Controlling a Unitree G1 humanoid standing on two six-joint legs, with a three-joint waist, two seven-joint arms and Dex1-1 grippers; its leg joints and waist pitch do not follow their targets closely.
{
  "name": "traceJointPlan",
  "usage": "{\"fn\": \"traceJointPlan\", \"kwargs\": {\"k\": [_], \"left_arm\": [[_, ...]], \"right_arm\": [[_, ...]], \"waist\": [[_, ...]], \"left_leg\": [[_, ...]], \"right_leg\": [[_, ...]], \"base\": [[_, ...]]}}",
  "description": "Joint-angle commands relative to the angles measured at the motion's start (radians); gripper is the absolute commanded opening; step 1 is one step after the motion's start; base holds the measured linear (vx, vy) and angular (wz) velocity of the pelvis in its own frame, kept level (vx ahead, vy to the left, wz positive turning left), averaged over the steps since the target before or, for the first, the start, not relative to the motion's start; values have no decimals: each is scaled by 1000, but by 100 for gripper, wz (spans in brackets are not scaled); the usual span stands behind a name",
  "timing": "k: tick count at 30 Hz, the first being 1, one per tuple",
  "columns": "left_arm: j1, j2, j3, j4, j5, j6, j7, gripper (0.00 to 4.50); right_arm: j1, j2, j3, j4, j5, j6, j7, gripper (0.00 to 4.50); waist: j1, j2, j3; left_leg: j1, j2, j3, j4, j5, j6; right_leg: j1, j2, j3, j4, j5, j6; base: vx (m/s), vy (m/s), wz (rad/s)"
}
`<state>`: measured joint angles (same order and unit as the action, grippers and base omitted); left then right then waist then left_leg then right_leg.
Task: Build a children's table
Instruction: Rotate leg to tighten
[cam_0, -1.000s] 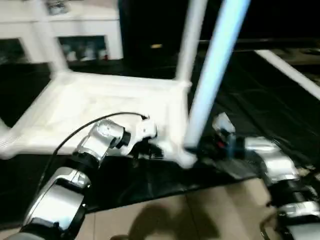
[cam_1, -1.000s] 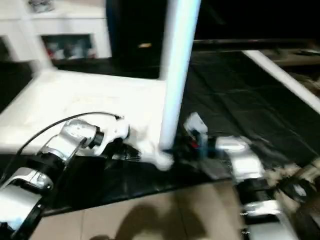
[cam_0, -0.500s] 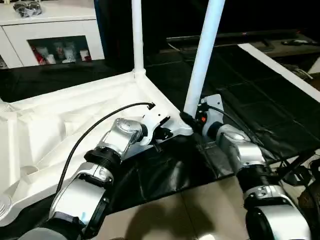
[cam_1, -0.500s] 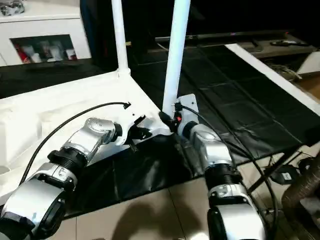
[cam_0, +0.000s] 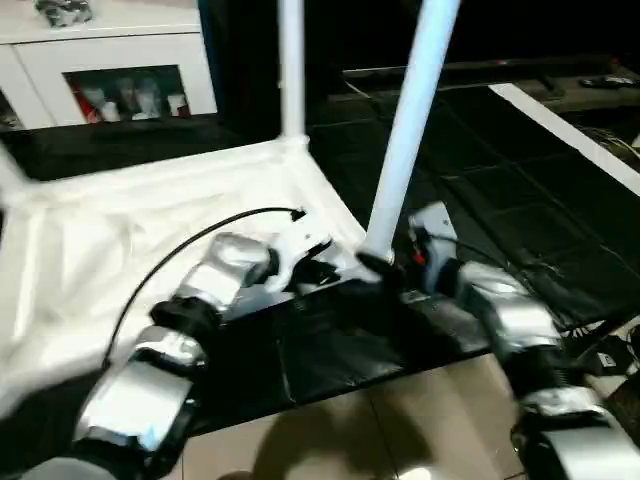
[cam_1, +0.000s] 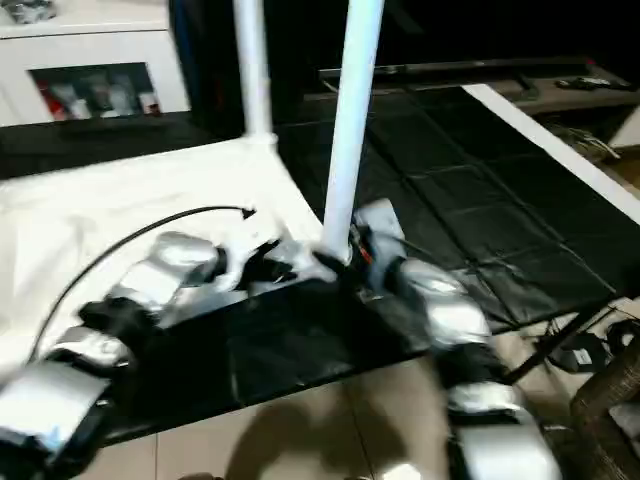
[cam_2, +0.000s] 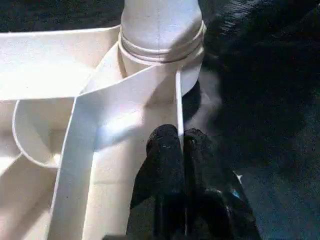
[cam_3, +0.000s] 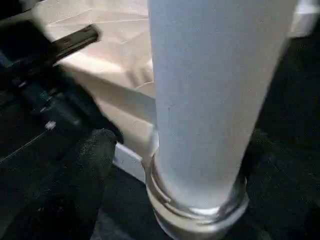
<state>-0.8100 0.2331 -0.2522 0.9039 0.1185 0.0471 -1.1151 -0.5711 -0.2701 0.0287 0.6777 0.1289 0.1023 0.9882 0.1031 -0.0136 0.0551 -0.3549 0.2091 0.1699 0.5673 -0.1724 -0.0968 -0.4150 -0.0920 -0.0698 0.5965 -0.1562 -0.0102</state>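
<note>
The children's table (cam_0: 150, 220) lies upside down on a black mat, its ribbed underside facing up. Two round white legs stand up from it: one at the near right corner (cam_0: 405, 150), one at the far corner (cam_0: 291, 70). My left gripper (cam_2: 180, 145) is shut on the thin rim of the table's frame, just beside the near leg's socket (cam_2: 161, 45). My right gripper (cam_3: 182, 165) straddles the base of that leg (cam_3: 210, 100). Its fingers (cam_3: 95, 165) stand wide apart on either side, open.
The black mat (cam_0: 520, 200) covers the ground to the right. A white strip (cam_0: 570, 130) runs along its far right side. A white glass-door cabinet (cam_0: 110, 70) stands at the back left. Tan floor tiles (cam_0: 380, 430) lie in front, cables at the right edge (cam_1: 590, 350).
My right gripper's fingers have spread away from the base of the near leg. The left gripper keeps its hold on the frame rim. The camera has shifted.
</note>
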Motion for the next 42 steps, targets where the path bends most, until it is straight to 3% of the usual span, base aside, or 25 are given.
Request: {"fn": "traceJointPlan", "kwargs": {"k": [1, 2, 6, 11, 16, 25, 33, 42], "left_arm": [[2, 0, -22, -66, -30, -58, -97, 0], [10, 31, -53, -76, -24, -103, -178, 0], [11, 57, -77, -67, -19, -149, -255, 0], [6, 70, -94, -51, -8, -190, -303, 0], [6, 82, -108, -43, -6, -231, -346, 0], [4, 82, -109, -30, -1, -259, -347, 0], [3, 83, -103, -10, 9, -278, -314, 0], [3, 70, -84, 7, 8, -246, -251, 0]], "right_arm": [[8, -23, 27, -22, 18, -6, 98, 440], [9, -68, 42, -39, 22, -21, 193, 446], [11, -114, 72, -60, 48, -34, 338, 446], [3, -136, 107, -56, 60, -31, 461, 446], [-27, -147, 121, -15, 68, -25, 547, 400], [-55, -142, 130, 17, 72, -20, 586, 328], [-53, -138, 141, 28, 68, -32, 598, 261], [-13, -131, 137, -14, 85, -16, 584, 215]], "waist": [[7, -3, -74], [10, 0, -74], [25, 1, -76], [37, 1, -74], [39, -2, -73], [41, -3, -77], [44, -3, -77], [48, -3, -75]], "left_leg": [[-1, 16, 9, -52, -193, 84], [-1, 18, 10, -51, -180, 90], [1, 19, 12, -46, -162, 113], [3, 23, 10, -49, -199, 93], [0, 21, 8, -50, -211, 74], [-1, 21, 9, -45, -182, 78], [-1, 22, 9, -45, -185, 75], [-1, 22, 8, -47, -209, 64]], "right_leg": [[70, -45, 33, -60, -170, -257], [67, -44, 34, -56, -144, -264], [64, -42, 34, -47, -73, -289], [61, -47, 34, -51, -141, -281], [61, -48, 35, -54, -182, -265], [60, -47, 33, -46, -142, -275], [59, -48, 34, -47, -157, -268], [58, -49, 34, -51, -198, -254]], "base": [[0, 0, 0], [0, 0, 0], [0, 0, 0], [0, 0, 0], [0, 0, 0], [0, 0, 0], [0, 0, 0], [0, 0, 0]]}}
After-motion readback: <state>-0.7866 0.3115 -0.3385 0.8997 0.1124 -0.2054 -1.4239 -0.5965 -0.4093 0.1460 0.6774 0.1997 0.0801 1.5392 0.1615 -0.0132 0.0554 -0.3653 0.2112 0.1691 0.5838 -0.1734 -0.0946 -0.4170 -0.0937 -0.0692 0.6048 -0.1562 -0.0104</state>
